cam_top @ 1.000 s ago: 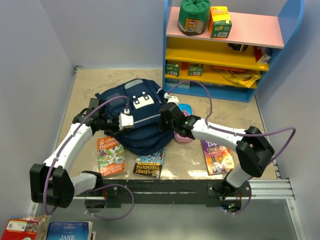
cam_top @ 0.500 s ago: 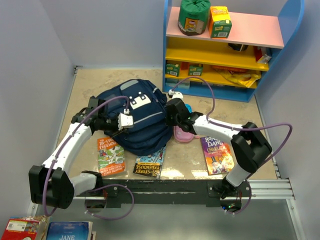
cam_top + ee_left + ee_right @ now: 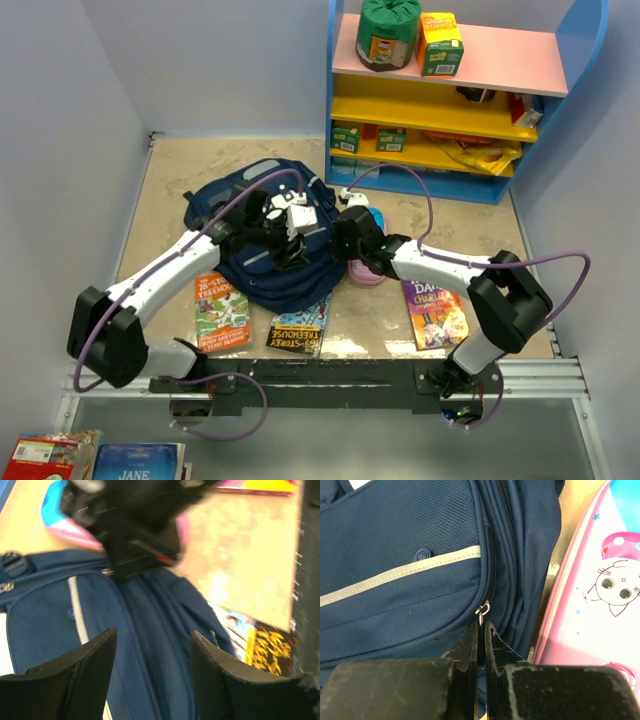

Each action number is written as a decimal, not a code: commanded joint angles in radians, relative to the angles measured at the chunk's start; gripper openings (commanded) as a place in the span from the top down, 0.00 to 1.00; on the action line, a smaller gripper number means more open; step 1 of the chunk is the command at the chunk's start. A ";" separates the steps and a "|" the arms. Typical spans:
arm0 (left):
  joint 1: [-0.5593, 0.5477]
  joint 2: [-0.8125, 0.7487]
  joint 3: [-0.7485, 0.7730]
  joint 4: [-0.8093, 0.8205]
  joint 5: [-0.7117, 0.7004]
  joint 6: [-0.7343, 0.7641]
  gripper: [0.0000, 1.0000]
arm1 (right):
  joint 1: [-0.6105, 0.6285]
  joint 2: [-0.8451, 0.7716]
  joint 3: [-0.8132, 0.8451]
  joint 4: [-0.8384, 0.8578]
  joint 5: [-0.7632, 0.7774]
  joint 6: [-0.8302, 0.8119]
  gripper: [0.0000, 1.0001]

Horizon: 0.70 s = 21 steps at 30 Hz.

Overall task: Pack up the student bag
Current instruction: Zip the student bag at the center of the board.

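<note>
The navy student bag (image 3: 262, 283) lies flat in the middle of the table. My left gripper (image 3: 291, 250) hovers open just above its front, fingers spread over blue fabric (image 3: 150, 645) with nothing between them. My right gripper (image 3: 344, 234) is at the bag's right edge. In the right wrist view it (image 3: 481, 630) is shut on the small metal zipper pull (image 3: 481, 611) at the end of the front pocket's zipper. The left wrist view shows the right gripper (image 3: 137, 527) as a dark blur just ahead of my left fingers.
A pink cat pencil case (image 3: 600, 590) lies against the bag's right side. Three books (image 3: 221, 311) (image 3: 299, 331) (image 3: 433, 311) lie along the near edge. A blue, yellow and pink shelf (image 3: 450, 100) with snacks stands at the back right.
My left gripper has opened and swung right across the bag toward the right gripper. The right gripper stays shut and has shifted slightly back and right.
</note>
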 commanded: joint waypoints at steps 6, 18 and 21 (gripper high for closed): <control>-0.077 0.173 0.017 0.225 -0.205 -0.124 0.42 | 0.000 -0.041 0.014 0.073 -0.026 0.038 1.00; -0.134 0.245 0.035 0.225 -0.325 -0.049 1.00 | -0.039 -0.067 0.003 0.066 -0.078 0.035 1.00; -0.142 0.221 0.049 0.181 -0.326 -0.024 1.00 | -0.072 -0.058 0.001 0.073 -0.081 0.026 1.00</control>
